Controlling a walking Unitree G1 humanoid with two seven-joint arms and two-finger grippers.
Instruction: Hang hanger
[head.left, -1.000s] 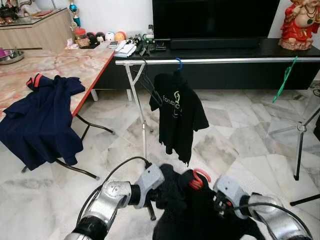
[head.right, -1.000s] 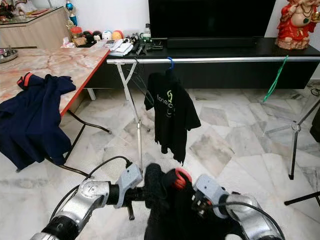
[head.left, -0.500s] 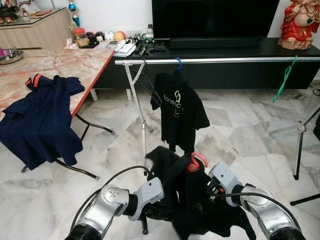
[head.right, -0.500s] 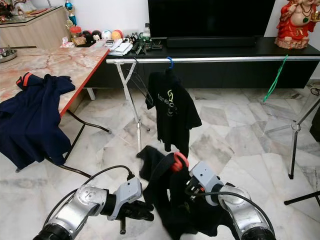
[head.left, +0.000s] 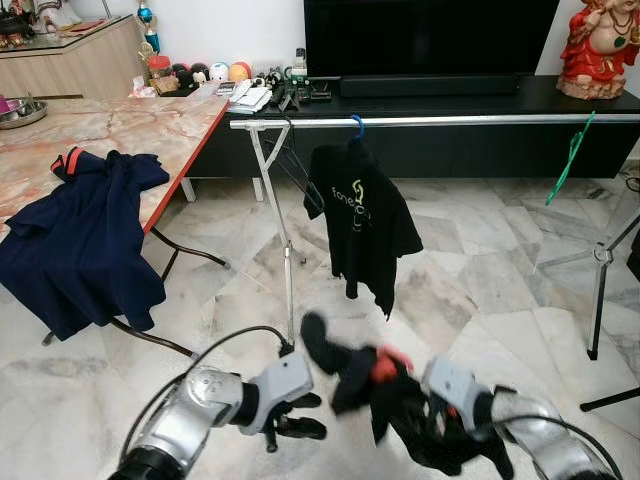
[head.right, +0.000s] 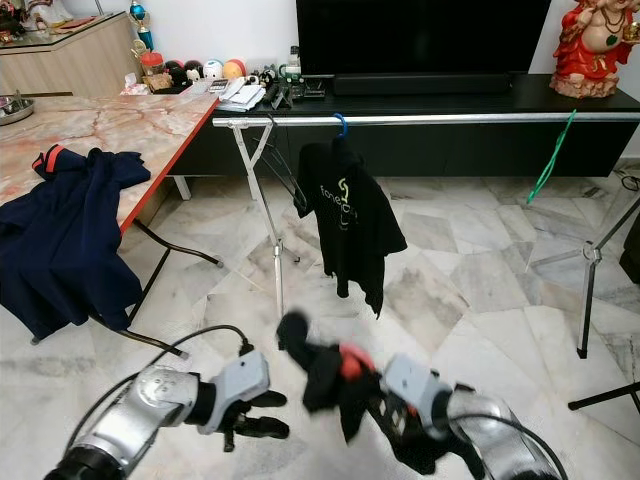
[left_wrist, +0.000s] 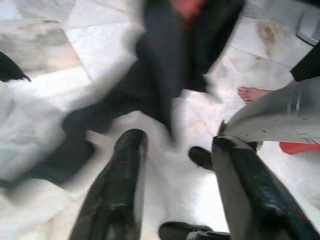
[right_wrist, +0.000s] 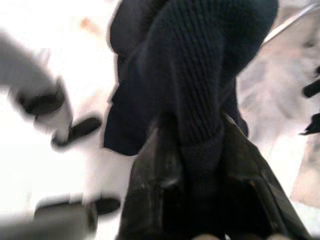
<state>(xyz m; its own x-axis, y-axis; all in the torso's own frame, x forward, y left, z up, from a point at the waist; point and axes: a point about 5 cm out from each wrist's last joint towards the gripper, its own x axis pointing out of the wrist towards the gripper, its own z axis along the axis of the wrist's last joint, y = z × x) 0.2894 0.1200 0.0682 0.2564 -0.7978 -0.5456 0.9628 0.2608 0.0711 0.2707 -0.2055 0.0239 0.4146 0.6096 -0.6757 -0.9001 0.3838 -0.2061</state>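
My right gripper (right_wrist: 192, 150) is clamped on a dark shirt (head.left: 400, 395), the knit cloth bunched between my two fingers (right_wrist: 150, 185). The shirt hangs low in front of me over the marble floor (head.left: 480, 290), blurred, and a red hanger (head.left: 383, 366) pokes out of its collar. I cannot tell whether my fingers touch the hanger itself or just the cloth.

My left gripper (left_wrist: 175, 190) sits just beside the shirt on my left, fingers (head.left: 300, 428) spread wide with nothing between them. Through the gap I see pale floor, and a bare foot (left_wrist: 252, 93) of a person near the edge of that wrist view.

Ahead stands a silver rail (head.left: 450, 121) on a folding stand. A black shirt with a green logo (head.left: 362, 225) hangs from it on a blue hook (head.left: 358, 124). Farther right on the rail a green hanger (head.left: 568, 160) dangles without clothes. To my left, a navy shirt (head.left: 85, 235) is draped over the edge of a marble-topped table (head.left: 150, 125). Behind the rail runs a long black cabinet (head.left: 450, 140) with a TV (head.left: 430, 40) and a red statue (head.left: 600, 45) on it.
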